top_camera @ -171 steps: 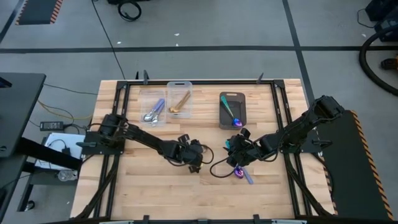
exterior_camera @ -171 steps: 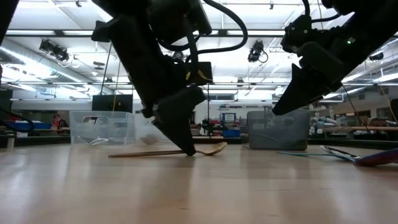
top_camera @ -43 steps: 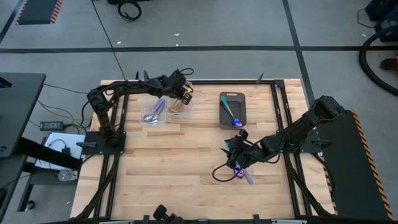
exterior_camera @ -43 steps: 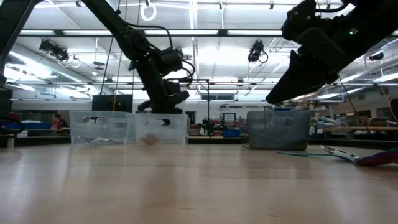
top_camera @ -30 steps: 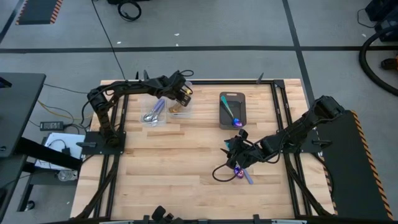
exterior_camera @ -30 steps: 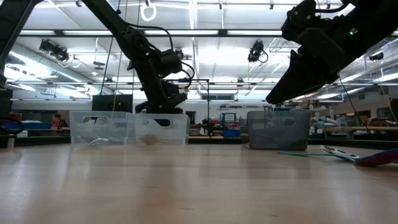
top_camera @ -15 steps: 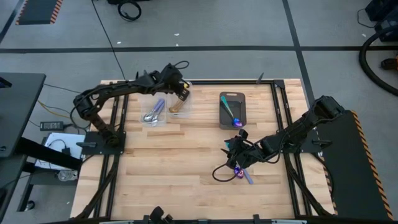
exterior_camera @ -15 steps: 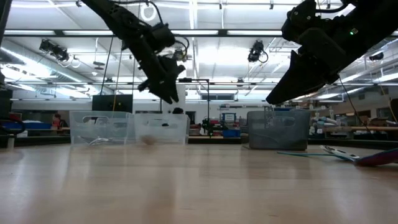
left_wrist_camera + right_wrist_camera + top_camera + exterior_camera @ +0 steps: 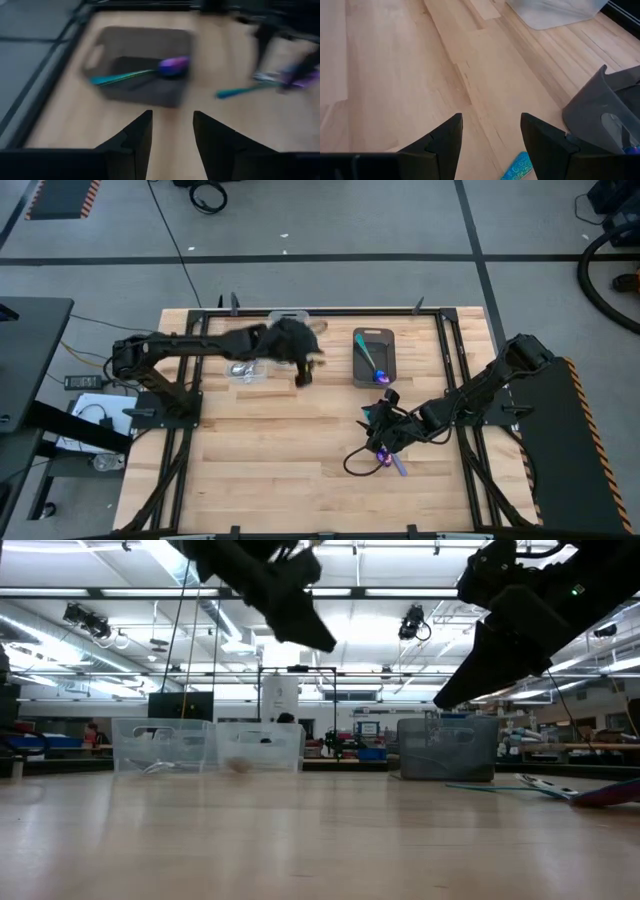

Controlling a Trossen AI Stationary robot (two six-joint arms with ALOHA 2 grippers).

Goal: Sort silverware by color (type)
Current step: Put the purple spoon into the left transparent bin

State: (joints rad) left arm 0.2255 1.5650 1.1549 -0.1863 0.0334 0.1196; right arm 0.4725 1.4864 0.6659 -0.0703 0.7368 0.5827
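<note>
My left gripper (image 9: 303, 372) hangs open and empty above the table, between the clear bins (image 9: 245, 370) and the dark grey bin (image 9: 373, 357). In the left wrist view it (image 9: 172, 117) faces the grey bin (image 9: 100, 45), where a blue-purple spoon (image 9: 142, 74) with a teal handle lies on the bottom. A silver spoon (image 9: 240, 368) rests in the left clear bin. My right gripper (image 9: 382, 438) stays open just above a blue-purple spoon (image 9: 389, 462) that lies flat on the wood; its teal handle (image 9: 517, 167) shows below the fingers.
Two clear bins (image 9: 210, 745) stand at the far left and the grey bin (image 9: 448, 748) at the far middle. The left arm hides most of the right clear bin from above. Bare wood lies across the near half of the table (image 9: 260, 470).
My left gripper has risen from over the right clear bin and swung toward the table's right and near side, turning to face the grey bin. My right gripper has kept still over its spoon.
</note>
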